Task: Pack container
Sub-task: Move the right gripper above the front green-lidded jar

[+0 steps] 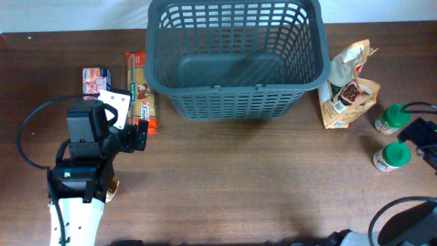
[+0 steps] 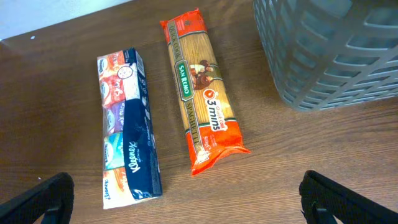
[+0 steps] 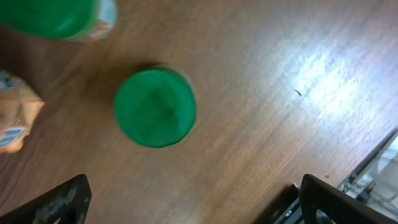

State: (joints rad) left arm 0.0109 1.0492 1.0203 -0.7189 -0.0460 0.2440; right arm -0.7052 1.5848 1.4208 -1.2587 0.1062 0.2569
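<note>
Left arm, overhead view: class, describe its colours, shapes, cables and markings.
The left arm has a white, rounded lower link, then boxy black housings with a small green mark. A thin black cable loops beside it. A white plate sits behind the black left gripper.

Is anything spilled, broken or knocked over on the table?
Nothing stands out. The basket sits upright and empty, the spaghetti packet and tissue pack lie flat beside it, the green-lidded jars stand upright, and no spill shows.
</note>
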